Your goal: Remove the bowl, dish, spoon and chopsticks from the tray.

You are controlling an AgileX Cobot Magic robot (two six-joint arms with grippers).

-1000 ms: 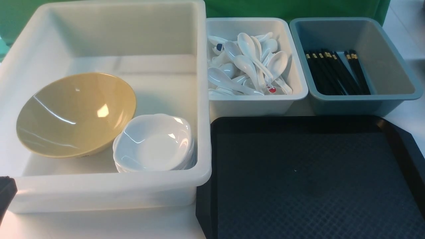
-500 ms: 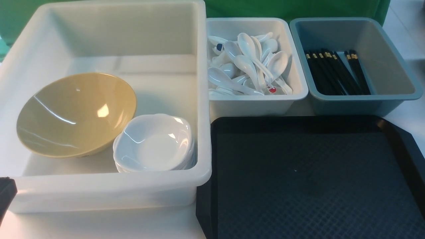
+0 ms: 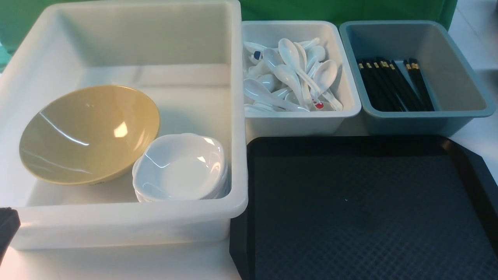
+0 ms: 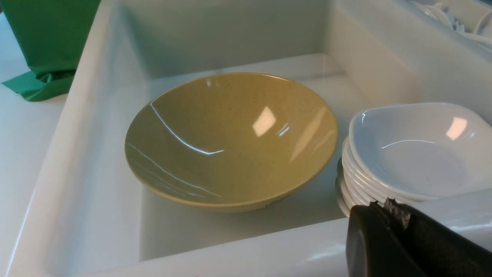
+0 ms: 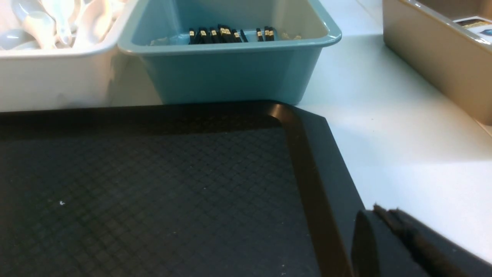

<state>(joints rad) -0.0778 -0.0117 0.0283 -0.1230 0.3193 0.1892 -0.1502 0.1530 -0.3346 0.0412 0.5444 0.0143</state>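
Observation:
The black tray (image 3: 365, 206) lies at the front right with nothing on it; its corner shows in the right wrist view (image 5: 307, 169). The yellow bowl (image 3: 89, 134) lies tilted in the large white tub (image 3: 128, 217), beside a stack of white dishes (image 3: 181, 169); both show in the left wrist view, the bowl (image 4: 230, 140) and the dishes (image 4: 415, 150). White spoons (image 3: 290, 76) fill the small white tub. Black chopsticks (image 3: 393, 83) lie in the grey-blue tub. My left gripper (image 4: 386, 206) is shut and empty at the large tub's near rim. My right gripper (image 5: 384, 213) is shut and empty beside the tray's right edge.
The small white tub (image 3: 299, 116) and the grey-blue tub (image 3: 424, 116) stand side by side behind the tray. A beige box (image 5: 438, 54) stands on the white table to the right. A green cloth (image 4: 50, 42) hangs behind the tubs.

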